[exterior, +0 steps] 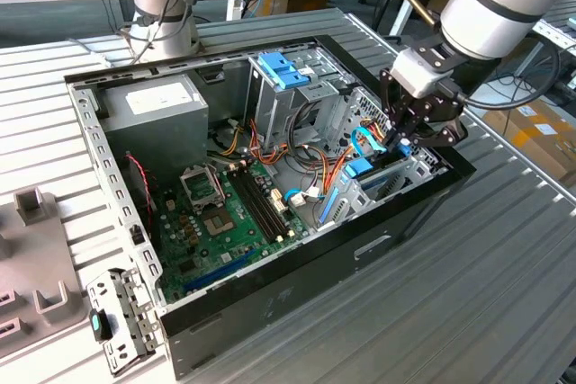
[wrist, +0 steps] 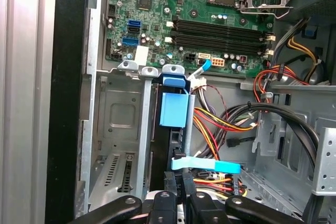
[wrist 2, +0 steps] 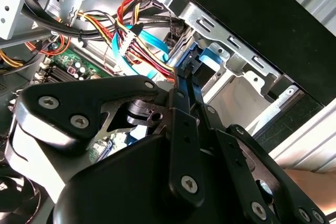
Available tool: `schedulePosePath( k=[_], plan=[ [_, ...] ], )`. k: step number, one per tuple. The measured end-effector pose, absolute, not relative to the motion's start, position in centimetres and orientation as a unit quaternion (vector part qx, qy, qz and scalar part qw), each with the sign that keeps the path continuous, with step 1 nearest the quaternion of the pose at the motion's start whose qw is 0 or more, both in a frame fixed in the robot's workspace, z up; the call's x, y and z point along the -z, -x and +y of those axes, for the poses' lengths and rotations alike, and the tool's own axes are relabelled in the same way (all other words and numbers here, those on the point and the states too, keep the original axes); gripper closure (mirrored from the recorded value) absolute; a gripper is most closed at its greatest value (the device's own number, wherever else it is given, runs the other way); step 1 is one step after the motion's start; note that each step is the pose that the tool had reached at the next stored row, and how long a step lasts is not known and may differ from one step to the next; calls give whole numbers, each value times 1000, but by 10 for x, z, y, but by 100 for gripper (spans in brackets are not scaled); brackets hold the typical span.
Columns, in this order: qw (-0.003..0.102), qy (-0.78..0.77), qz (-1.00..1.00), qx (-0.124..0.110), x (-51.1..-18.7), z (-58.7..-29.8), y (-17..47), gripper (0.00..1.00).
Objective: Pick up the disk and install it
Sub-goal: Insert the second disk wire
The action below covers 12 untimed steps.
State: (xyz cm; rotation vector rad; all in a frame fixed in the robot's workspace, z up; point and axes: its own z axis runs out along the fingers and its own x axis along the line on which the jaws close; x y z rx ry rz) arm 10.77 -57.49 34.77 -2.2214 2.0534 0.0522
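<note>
Blue plastic is what catches my eye first: the disk [wrist: 174,109] stands on its edge in a slot of the metal bay [wrist: 122,124], down in the corner of the open computer case [exterior: 297,263]. Seen from the exterior view, that corner sits at about three o'clock from the green board [exterior: 225,222] in the middle of the case. The disk looks nearly all the way in, with its blue rail end still poking up above the bay.

The gripper [exterior: 407,135] hangs right over that spot, its black jaws pulled close together around the top edge of the disk (or pressing on it, I cannot tell which from here). So the picking up seems done, and the putting in looks mostly done too. I cannot see if the disk has clicked home.

Coloured wires [wrist: 220,124] bunch up just beside the slot. The grey box [exterior: 157,114] sits at about ten o'clock from the board, right beside it. The ribbed desk [exterior: 468,294] holds the case.
</note>
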Motion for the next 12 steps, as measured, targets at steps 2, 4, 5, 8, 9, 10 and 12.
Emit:
schedulePosePath(
  k=[2, 4, 5, 8, 9, 10, 12],
  plan=[
    [58, 733, 678, -17, -347, -575, -108, 84],
    [58, 733, 678, -17, -346, -576, -108, 84],
    [58, 733, 678, -17, -346, -576, -108, 84],
    [58, 732, 678, -17, -346, -576, -108, 84],
    [58, 732, 679, -17, -346, -576, -108, 84],
    [58, 730, 680, -17, -346, -576, -108, 84],
    [58, 725, 686, -17, -347, -576, -108, 84]
  ],
)
